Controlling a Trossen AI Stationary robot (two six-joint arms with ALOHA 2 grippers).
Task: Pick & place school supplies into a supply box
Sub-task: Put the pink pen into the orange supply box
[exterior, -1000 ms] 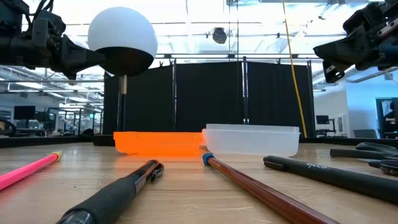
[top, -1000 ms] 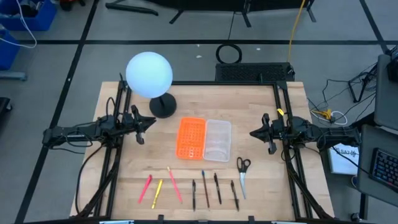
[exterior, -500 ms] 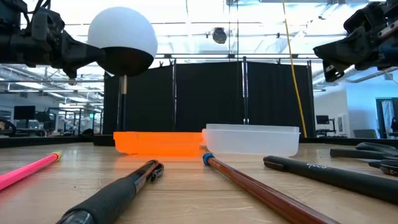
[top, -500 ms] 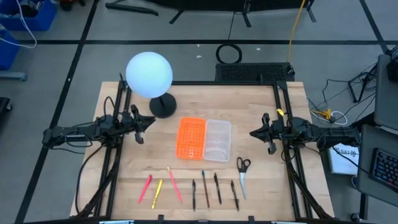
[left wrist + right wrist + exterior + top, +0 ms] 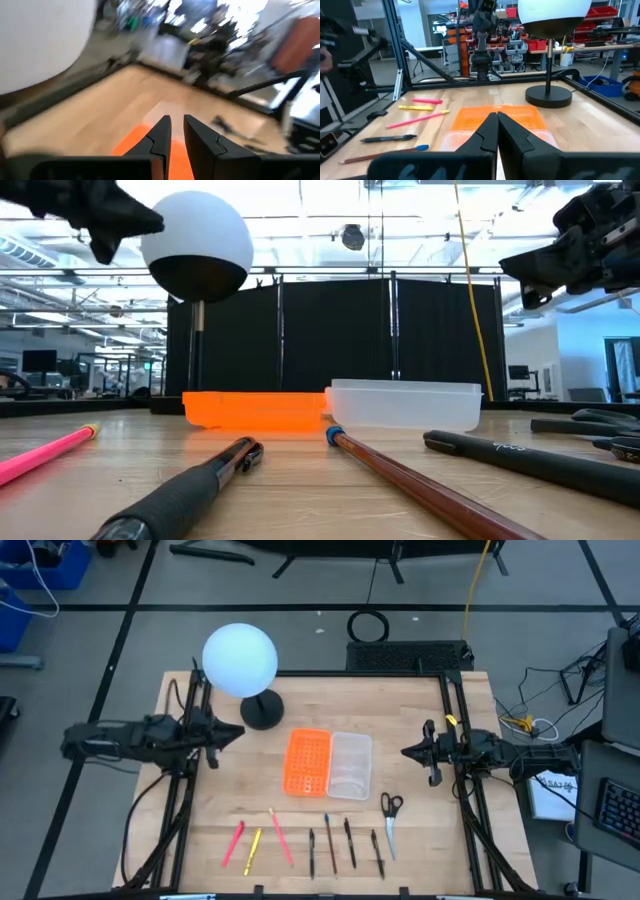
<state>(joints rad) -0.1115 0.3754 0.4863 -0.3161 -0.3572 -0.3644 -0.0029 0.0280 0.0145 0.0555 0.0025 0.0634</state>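
Observation:
The school supplies lie flat in a row near the table's front edge: a pink pen (image 5: 233,843), a yellow one (image 5: 252,850), a pink-red pencil (image 5: 281,837), several black pens (image 5: 349,843) and small scissors (image 5: 390,820). The clear supply box (image 5: 350,765) stands mid-table, right beside an orange perforated tray (image 5: 308,761). My left gripper (image 5: 240,732) hangs in the air left of the orange tray, its fingers a narrow gap apart (image 5: 176,122), empty. My right gripper (image 5: 405,753) hangs right of the clear box, shut and empty (image 5: 496,117).
A lamp with a white globe (image 5: 240,660) on a black round base (image 5: 262,712) stands at the far left, just behind my left gripper. Black frame rails run along the table's left and right sides. Bare wood lies between the trays and the row of supplies.
My left gripper has risen and drawn back a little toward the table's left edge, with the arm shifting left. My right gripper and all the supplies have stayed where they were.

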